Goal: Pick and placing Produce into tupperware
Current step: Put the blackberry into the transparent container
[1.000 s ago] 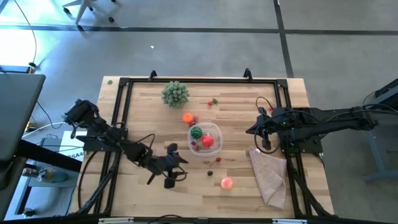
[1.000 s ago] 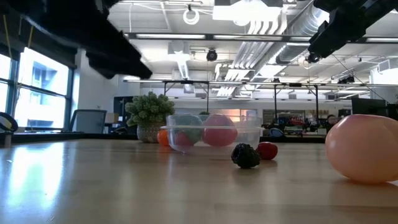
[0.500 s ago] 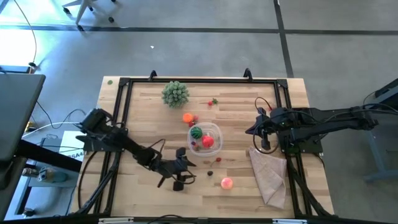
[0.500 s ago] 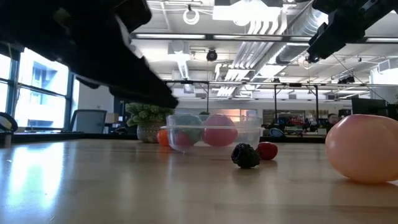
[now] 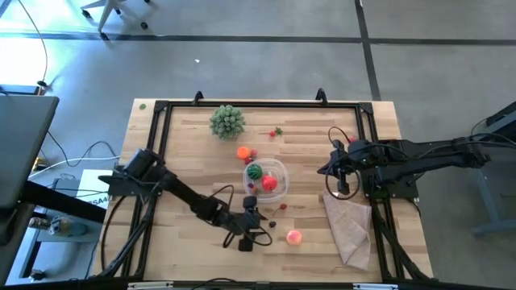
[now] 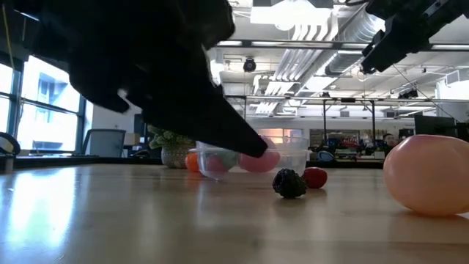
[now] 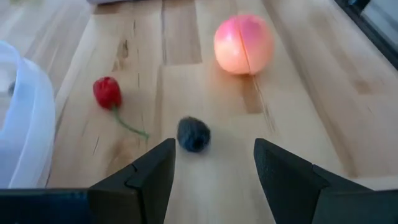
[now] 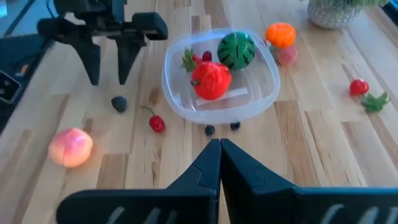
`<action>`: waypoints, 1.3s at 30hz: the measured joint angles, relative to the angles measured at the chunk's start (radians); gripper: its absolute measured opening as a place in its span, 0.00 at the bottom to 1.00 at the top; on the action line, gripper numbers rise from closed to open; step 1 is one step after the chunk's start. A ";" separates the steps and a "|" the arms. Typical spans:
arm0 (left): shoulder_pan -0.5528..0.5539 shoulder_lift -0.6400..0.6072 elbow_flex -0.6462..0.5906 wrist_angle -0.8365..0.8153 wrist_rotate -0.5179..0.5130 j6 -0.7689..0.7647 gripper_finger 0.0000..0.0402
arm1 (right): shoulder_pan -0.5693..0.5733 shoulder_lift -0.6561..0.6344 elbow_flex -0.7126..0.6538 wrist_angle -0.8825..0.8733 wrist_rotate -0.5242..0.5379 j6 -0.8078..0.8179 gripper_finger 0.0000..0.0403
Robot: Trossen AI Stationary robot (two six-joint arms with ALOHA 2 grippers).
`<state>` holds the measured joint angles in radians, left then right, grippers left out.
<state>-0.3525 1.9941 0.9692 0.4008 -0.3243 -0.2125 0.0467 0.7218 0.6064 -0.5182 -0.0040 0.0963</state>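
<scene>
The clear round tupperware (image 5: 267, 179) stands mid-table and holds a green melon (image 8: 236, 50), a red tomato (image 8: 211, 81) and a strawberry (image 8: 189, 60). On the wood nearer the front edge lie a dark berry (image 7: 193, 134), a red cherry (image 7: 107, 92) and a pink peach (image 7: 244, 45). My left gripper (image 7: 213, 155) is open and low over the table, its fingers just short of the dark berry and on either side of the line to it. My right gripper (image 8: 219, 149) hangs shut above the table's right side.
An orange (image 8: 280, 34) and a pink piece (image 8: 286, 56) lie just outside the tupperware's far side. Two tiny dark berries (image 8: 209, 129) sit by its near rim. A bushy plant (image 5: 227, 121) stands at the back, and a tan cloth (image 5: 348, 224) lies at the front right.
My left gripper has travelled toward the table's right edge and sunk lower, closing in on the dark berry with its fingers still apart. The produce and the tupperware have stayed where they were.
</scene>
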 joint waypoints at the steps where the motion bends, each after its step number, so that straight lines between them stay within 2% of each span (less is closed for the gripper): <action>1: 0.001 0.014 0.016 -0.003 0.000 -0.001 0.52 | 0.000 0.000 0.000 -0.006 0.000 0.000 0.00; 8: 0.000 0.046 0.061 -0.070 -0.008 -0.001 0.52 | 0.000 -0.003 0.000 0.000 0.000 0.000 0.00; 18: 0.033 0.050 0.063 -0.088 -0.027 -0.040 0.52 | 0.000 -0.002 0.000 0.002 0.000 0.000 0.00; 31: 0.045 0.054 0.066 -0.080 0.050 -0.056 0.52 | 0.000 -0.002 0.000 0.000 0.000 0.000 0.00; 39: 0.045 0.101 0.086 -0.043 0.046 -0.059 0.52 | 0.000 -0.002 0.000 -0.001 0.000 0.000 0.00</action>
<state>-0.3076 2.0956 1.0553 0.3580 -0.2780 -0.2715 0.0467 0.7197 0.6064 -0.5190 -0.0040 0.0959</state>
